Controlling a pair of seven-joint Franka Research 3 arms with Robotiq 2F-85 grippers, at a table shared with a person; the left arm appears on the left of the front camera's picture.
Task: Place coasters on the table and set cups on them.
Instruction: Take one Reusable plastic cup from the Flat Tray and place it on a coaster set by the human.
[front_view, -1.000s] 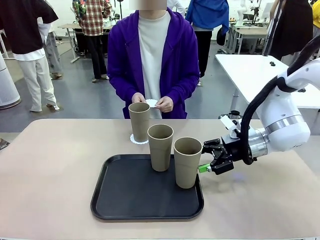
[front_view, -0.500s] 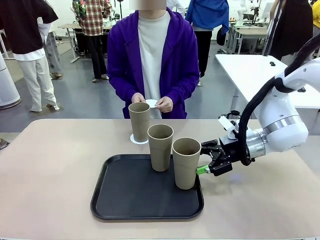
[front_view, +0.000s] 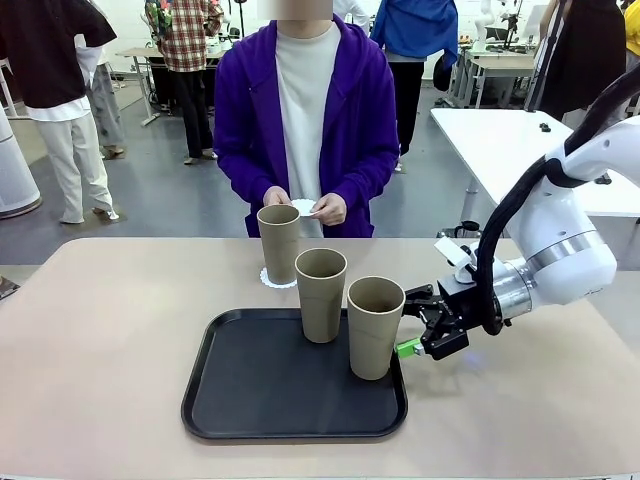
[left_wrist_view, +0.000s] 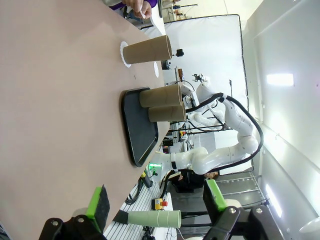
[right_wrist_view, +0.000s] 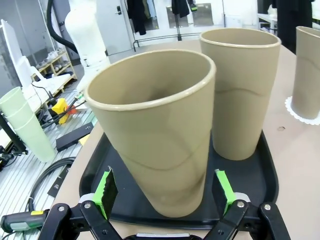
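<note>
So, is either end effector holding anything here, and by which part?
Nothing yet. The right end effector is open, straddling the near cup low down with gaps on both sides, not gripping. The left end effector is open and empty.

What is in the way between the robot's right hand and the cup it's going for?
Nothing visible. The open right gripper has a finger on each side of the nearest cup on the black tray, with only bare gaps between.

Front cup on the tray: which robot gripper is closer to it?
Right. The right gripper, open, flanks the cup; the left gripper hangs far off above the table.
</note>
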